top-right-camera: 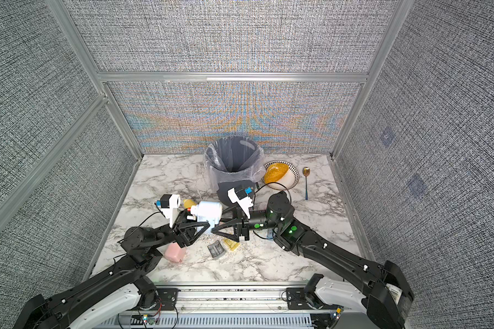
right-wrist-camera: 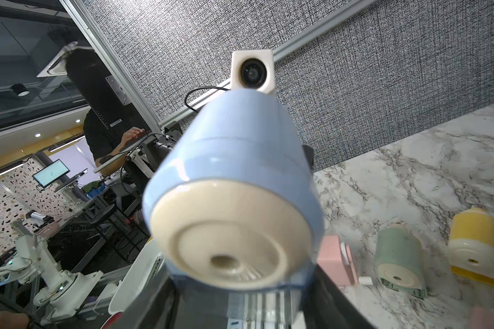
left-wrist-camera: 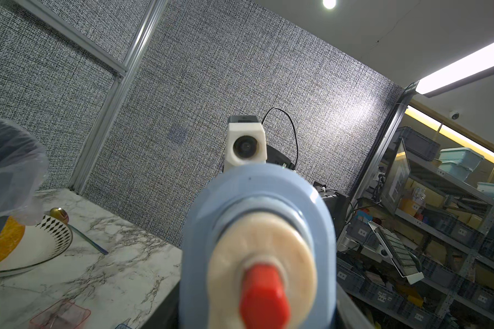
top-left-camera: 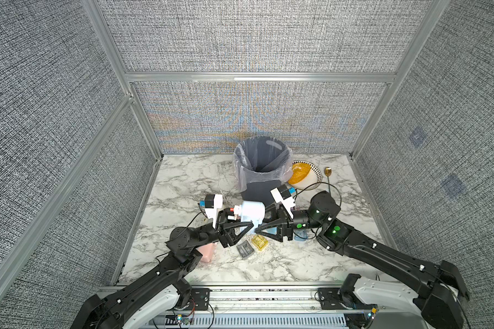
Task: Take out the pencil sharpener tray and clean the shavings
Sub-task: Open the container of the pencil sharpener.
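I am holding the blue sharpener (top-left-camera: 251, 212) up off the table (top-left-camera: 183, 182), in front of the bin (top-left-camera: 255, 193). My left claw (top-left-camera: 243, 220) is clamped around its crank end, and the red handle (left-wrist-camera: 264, 296) is pointing back at my left wrist. Its long axis is running between my two claws, roughly along the table's near edge, and the pencil-hole face (right-wrist-camera: 231, 236) is looking straight at my right claw (top-left-camera: 261, 220). The tray (right-wrist-camera: 257, 309) is sitting in the underside of that end, so my right arm is the nearer one. Its jaws are standing on either side of the tray, but I cannot tell whether they are pinching it yet. I am judging that the pull should go straight along the axis, toward the table's right edge. The shavings (top-left-camera: 265, 250) are lying on the table below, around a grey tray (top-left-camera: 245, 249) and a yellow tray (top-left-camera: 259, 242).
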### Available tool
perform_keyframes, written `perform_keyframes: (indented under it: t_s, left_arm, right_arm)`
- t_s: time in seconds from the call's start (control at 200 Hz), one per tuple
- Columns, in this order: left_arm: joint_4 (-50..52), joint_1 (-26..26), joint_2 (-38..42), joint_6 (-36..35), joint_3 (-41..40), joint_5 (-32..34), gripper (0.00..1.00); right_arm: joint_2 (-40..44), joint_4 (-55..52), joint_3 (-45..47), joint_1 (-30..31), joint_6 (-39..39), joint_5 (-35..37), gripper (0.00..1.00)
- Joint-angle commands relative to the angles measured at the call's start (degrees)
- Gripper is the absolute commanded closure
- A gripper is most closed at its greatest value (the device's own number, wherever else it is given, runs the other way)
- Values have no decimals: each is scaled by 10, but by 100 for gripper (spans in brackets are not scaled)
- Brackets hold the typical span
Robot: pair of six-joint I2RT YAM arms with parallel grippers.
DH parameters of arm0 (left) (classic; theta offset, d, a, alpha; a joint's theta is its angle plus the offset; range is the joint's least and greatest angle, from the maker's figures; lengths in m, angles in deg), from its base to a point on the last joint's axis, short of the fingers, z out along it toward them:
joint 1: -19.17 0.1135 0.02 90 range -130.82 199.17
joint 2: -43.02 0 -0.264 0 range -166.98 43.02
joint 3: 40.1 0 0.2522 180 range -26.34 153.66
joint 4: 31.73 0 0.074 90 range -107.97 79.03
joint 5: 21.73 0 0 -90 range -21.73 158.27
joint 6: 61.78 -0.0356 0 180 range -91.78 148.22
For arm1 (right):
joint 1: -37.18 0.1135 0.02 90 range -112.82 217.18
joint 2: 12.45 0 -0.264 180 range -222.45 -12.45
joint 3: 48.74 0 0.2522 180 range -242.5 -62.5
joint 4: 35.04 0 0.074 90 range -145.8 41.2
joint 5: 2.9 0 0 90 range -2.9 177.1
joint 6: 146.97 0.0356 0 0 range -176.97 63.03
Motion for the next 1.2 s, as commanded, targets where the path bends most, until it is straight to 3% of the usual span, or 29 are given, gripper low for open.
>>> perform_keyframes:
  t_s: [0.0,0.1,0.26,0.806,1.196]
  left_arm:
    - [-36,1,0,0,0,-4,100]
    - [-35,1,4,1,-1,-5,100]
    - [-20,2,19,-2,1,-4,100]
    - [10,16,50,-5,11,-8,100]
    - [158,38,157,-51,21,-2,100]
  right_arm:
    - [-1,4,-5,2,-2,-8,39]
    - [2,-12,-7,1,-13,-1,50]
    - [17,-35,0,-8,-24,18,58]
    - [50,-70,34,-61,-41,-16,59]
    - [113,-174,38,-115,-108,-4,59]
